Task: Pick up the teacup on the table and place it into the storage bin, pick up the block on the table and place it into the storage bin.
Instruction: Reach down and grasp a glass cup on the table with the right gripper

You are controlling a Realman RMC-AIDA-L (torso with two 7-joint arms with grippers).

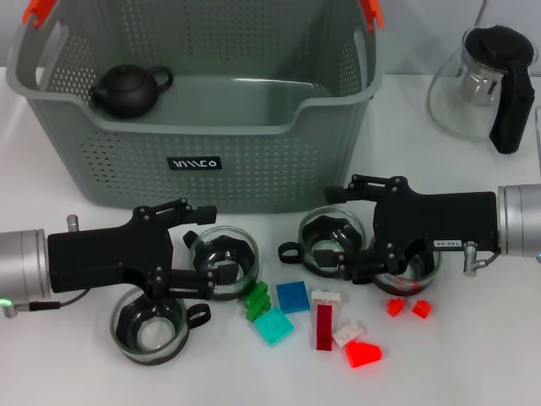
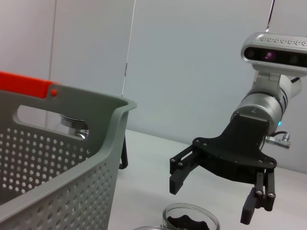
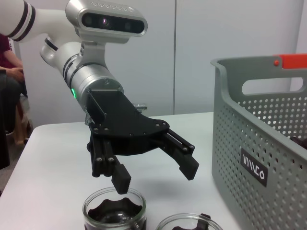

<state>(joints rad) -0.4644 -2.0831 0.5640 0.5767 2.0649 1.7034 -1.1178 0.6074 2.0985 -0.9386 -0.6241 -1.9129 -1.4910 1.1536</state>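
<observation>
Nearest: glass teacups [image 1: 150, 326] and coloured blocks [image 1: 292, 297] on the white table [image 1: 473, 355]. Storage bin [image 1: 254, 135] behind, holding a dark teapot [image 1: 127, 89]. Left tool [image 1: 196, 249] spread wide over one teacup [image 1: 224, 262], empty. Right tool [image 1: 348, 230] likewise agape over another teacup [image 1: 331, 241], empty.

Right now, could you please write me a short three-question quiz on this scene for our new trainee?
1. True or false: the storage bin already holds a dark teapot.
2. How many glass teacups stand on the table? A) two B) four C) six
3. Fill in: the left gripper is ____ above a teacup, and the right gripper hovers over another teacup.

Key: 1 true; 2 B; 3 open.
</observation>
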